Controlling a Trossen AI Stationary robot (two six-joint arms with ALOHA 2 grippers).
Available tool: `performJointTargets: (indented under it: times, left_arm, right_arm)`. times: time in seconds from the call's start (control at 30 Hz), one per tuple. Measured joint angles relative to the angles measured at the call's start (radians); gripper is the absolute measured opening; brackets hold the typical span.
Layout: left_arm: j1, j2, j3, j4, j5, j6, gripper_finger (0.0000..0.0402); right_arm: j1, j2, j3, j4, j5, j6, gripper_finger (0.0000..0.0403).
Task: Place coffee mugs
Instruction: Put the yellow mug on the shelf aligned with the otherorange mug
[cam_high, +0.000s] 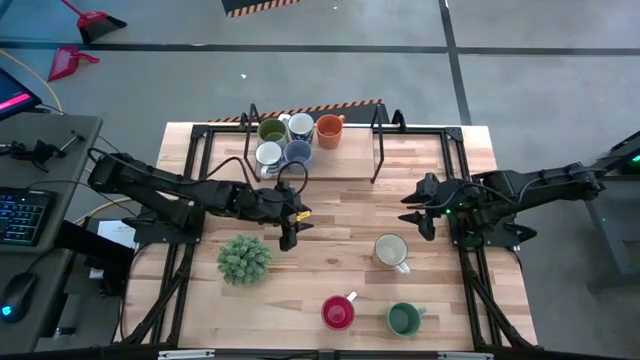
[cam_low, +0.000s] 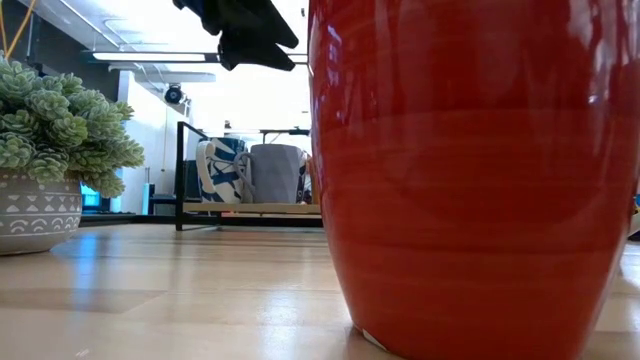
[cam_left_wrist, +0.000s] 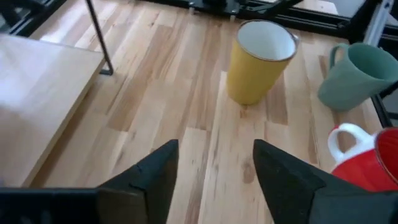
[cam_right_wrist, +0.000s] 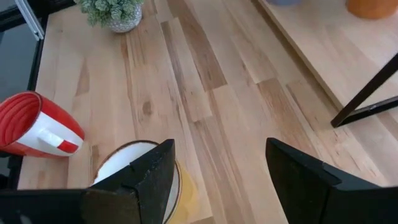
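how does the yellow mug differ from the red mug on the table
The yellow mug is pale yellow outside with a white inside; the red mug is red with a white handle. The yellow mug stands nearer the right gripper, the red mug nearer the table's front edge. Both stand upright, mouths up.

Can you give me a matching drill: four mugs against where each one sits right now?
Things:
1. orange mug
2. red mug
3. yellow mug
4. green mug

Places:
A. near table edge, right of the red one
B. on the raised shelf at the back
C. mid-table, nearest the right gripper
D. near table edge, closest to the potted plant

Pairs: 1-B, 2-D, 3-C, 4-A
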Motion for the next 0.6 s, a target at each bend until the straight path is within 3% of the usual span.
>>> performJointTargets:
  times: [0.27, 0.6]
  left_arm:
    - [-0.004, 0.017, -0.001, -0.003, 0.0, -0.041, 0.0242]
    - [-0.073, 0.047, -0.001, 0.062, -0.007, -0.049, 0.0243]
  right_arm:
    - [0.0, 0.071, 0.0, 0.024, -0.012, -0.073, 0.0231]
    - [-0.001, 0.168, 0.0, 0.012, -0.017, -0.103, 0.0231]
